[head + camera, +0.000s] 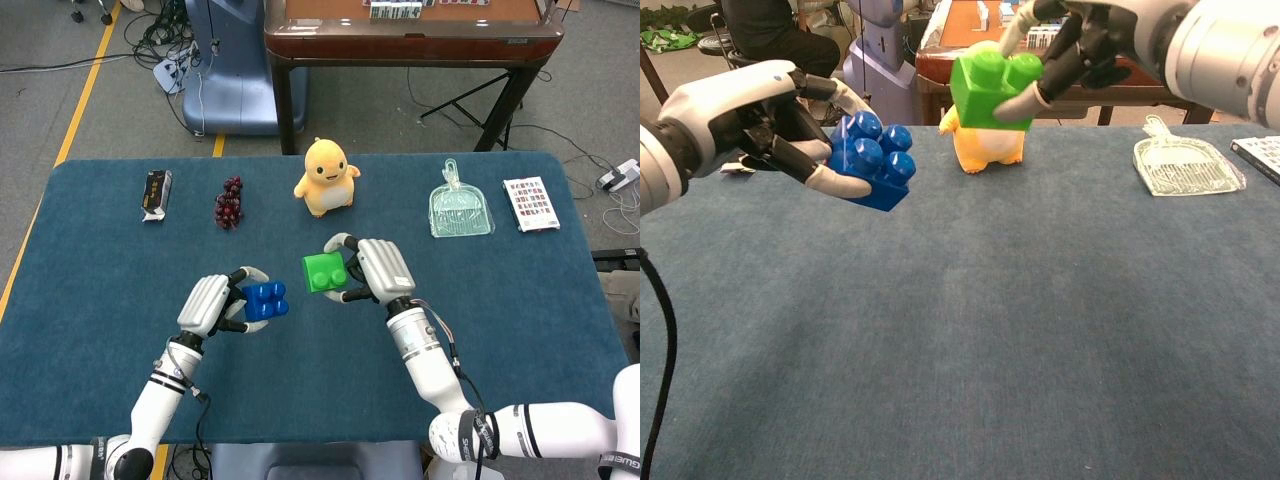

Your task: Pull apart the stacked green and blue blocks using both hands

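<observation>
The two blocks are apart and both held above the table. My left hand (214,304) (740,125) grips the blue block (265,300) (872,161), studs showing. My right hand (378,270) (1110,40) grips the green block (325,272) (992,90) a short way to the right of the blue one, with a clear gap between them. In the chest view the green block hangs higher than the blue one and partly hides the yellow toy behind it.
On the blue table (500,320) stand a yellow duck-like toy (326,177), a bunch of dark grapes (229,201), a small dark packet (157,193), a clear dustpan (460,205) and a printed card (531,203). A wooden table (410,30) stands behind.
</observation>
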Controlling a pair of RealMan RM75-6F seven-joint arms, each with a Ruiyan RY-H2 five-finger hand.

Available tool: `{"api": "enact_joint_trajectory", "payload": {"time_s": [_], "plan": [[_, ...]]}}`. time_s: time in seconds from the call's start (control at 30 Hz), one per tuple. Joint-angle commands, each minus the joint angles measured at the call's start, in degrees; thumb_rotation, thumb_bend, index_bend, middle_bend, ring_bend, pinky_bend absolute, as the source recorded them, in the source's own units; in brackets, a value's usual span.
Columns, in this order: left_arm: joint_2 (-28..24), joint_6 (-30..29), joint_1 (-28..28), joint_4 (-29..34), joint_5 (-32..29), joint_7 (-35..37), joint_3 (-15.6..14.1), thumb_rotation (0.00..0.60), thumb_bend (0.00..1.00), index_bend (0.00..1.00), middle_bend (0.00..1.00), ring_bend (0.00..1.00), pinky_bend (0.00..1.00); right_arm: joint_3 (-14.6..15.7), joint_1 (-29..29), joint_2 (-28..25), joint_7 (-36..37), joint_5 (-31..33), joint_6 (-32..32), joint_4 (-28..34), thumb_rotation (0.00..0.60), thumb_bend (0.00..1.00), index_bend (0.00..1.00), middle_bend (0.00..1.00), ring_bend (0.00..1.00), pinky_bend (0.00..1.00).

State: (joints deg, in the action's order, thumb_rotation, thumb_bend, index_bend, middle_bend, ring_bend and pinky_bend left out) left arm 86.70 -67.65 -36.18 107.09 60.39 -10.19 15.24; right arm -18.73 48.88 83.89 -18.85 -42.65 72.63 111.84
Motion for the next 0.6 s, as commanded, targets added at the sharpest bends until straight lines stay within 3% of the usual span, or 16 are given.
{"api": "enact_joint_trajectory", "payload": {"time_s": [0.03,0.3,0.6], "plan": [[1.66,1.04,-1.95,-1.61,-2.80,-2.72,1.14,0.600,0.24,0.81,1.00,1.00,1.00,2.37,-1.86,0.49,1.18,0.02,-1.54,-4.13,0.600,0.00,0.69,1.00,1.00,1.00],[4.86,2.35,-5.65,-5.42,-8.04,-8.91,2.20,0.600,0.24,0.78,1.00,1.00,1.00,6.82,-3.16,4.05,-0.35,-0.26,-5.02,-13.53,0.600,0.00,0.62,1.00,1.00,1.00],[7.10,2.11,-7.09,-8.73,-9.13,-9.68,2.56,0.600,0.23,0.40,1.00,1.00,1.00,7.69,-3.75,7.12,-1.83,-0.39,-7.64,-18.65,0.600,0.00,0.29,1.00,1.00,1.00]]}}
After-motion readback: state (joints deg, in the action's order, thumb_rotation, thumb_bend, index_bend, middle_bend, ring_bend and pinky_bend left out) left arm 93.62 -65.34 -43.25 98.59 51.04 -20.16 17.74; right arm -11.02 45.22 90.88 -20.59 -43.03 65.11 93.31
